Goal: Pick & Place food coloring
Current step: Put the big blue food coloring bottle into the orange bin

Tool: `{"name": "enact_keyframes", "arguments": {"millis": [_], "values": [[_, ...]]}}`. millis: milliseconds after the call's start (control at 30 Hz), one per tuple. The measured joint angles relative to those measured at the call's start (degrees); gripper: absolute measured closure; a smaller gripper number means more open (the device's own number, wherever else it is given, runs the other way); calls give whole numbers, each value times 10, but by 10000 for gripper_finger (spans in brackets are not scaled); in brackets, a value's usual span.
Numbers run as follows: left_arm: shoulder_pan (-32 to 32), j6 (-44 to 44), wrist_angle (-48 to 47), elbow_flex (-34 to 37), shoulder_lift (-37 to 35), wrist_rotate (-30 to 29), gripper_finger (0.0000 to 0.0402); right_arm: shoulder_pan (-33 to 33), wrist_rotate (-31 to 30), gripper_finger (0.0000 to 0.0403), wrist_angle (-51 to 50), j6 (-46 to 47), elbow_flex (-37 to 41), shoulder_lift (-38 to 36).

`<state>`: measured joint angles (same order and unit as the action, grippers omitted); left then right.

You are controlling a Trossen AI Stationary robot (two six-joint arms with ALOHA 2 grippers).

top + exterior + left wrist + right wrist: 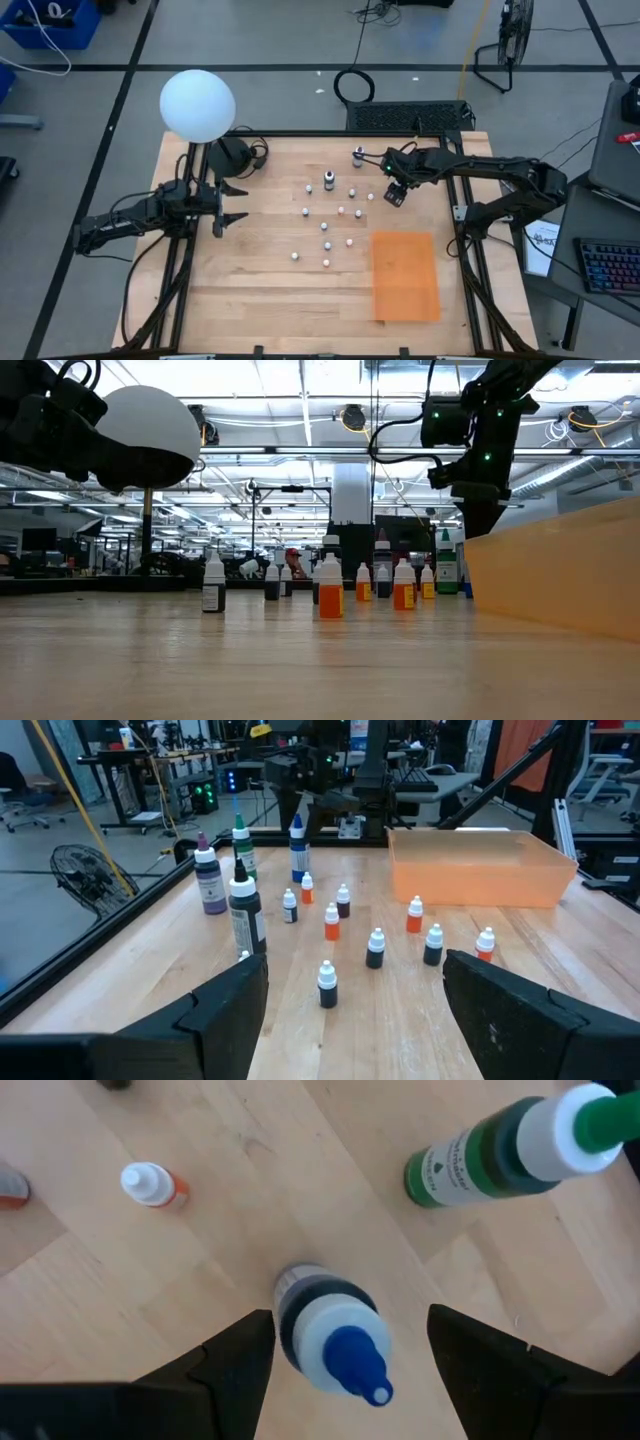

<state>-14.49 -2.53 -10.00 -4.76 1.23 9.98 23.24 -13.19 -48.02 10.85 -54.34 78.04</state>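
Observation:
Several small food coloring bottles (pixel 327 222) stand upright on their bases in the middle of the wooden table. A blue-topped bottle (pixel 335 1342) stands right under my right gripper (pixel 345 1320), which points steeply down at the far right of the group. Its open fingers stand on either side of the bottle, apart from it. A green-topped bottle (pixel 500 1150) stands close beside it, and a small orange one (pixel 152 1185) a little farther off. My left gripper (pixel 240 204) waits open at the table's left, level, facing the bottles (pixel 330 920).
An orange open tray (pixel 405 275) sits at the near right of the table; its wall (pixel 480 880) shows beyond the bottles in the left wrist view. A white ball lamp (pixel 197 105) stands over the far left corner. Bare wood lies along the near edge.

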Motion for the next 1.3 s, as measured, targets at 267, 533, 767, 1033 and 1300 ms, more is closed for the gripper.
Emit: {"name": "enact_keyframes", "arguments": {"millis": [267, 533, 767, 1033, 1300], "values": [[0, 0, 0, 0, 0, 0, 103, 1, -1, 153, 0, 0, 0, 0], [0, 0, 0, 0, 0, 0, 103, 1, 0, 229, -3, -11, 0, 0], [0, 0, 0, 0, 0, 0, 103, -7, 0, 297, -9, -45, -3, -2], [0, 0, 0, 0, 0, 0, 103, -48, -5, 297, -89, -47, -42, -47], [0, 0, 0, 0, 0, 0, 103, -162, -16, 297, -233, 54, -151, -117]]}}
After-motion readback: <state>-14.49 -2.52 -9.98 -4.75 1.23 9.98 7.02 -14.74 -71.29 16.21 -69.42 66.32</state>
